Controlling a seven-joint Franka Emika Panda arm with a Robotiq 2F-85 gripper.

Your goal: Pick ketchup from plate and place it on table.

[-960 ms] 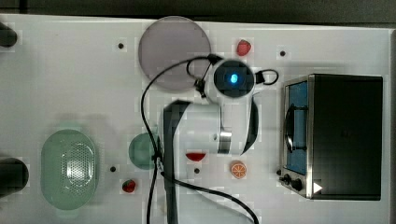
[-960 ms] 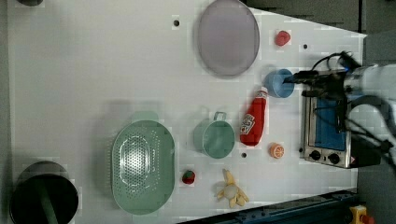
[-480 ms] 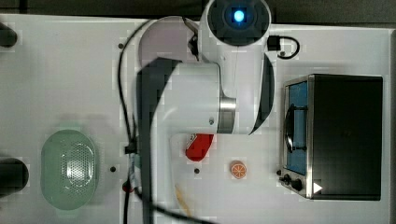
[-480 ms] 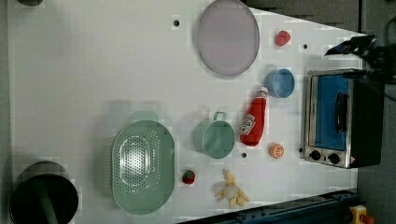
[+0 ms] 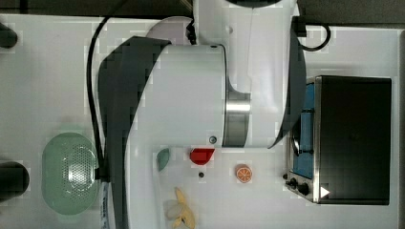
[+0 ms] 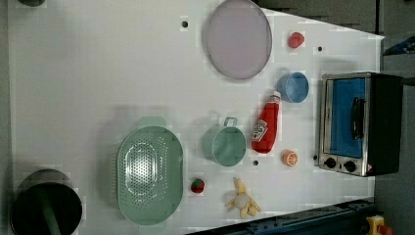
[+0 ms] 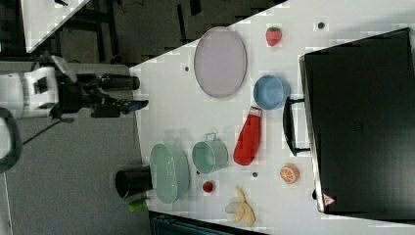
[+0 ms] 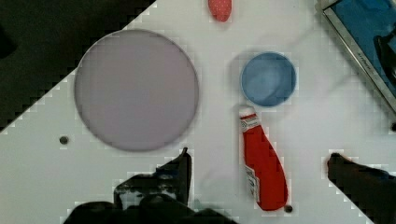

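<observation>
My claw (image 8: 257, 177) hangs with its two dark fingers (image 8: 173, 172) spread wide apart and nothing between them; in the wrist view the small red ketchup bottle with its white cap and whitish label (image 8: 262, 163) lies in the gap, flat on the large white tabletop dotted with small dark holes (image 8: 317, 121), and neither finger touches it.

The ketchup is off the pale pinkish-lavender round plate (image 6: 238, 38), which sits bare at the upper middle of the left view. In the left view the bottle (image 6: 265, 125) lies right of centre, cap pointing up toward the small blue round dish (image 6: 292, 87), just beside it. To the left view's left of the bottle stands a pale green cup with a handle (image 6: 224, 144), and below it, toward the lower right, an orange slice (image 6: 289, 158).

A silver toaster oven with a blue door (image 6: 353, 122) fills the right edge of the left view. A red strawberry (image 6: 295, 39) rests near the upper right corner of the table. The pale green perforated oval colander (image 6: 149, 174) takes the lower left, with a tiny round red fruit (image 6: 197, 185) and a peeled banana toy (image 6: 243, 200) along the bottom.

In the top view my white arm (image 5: 191, 95) covers the centre, the bottle's red base (image 5: 201, 155) peeking from under it.
</observation>
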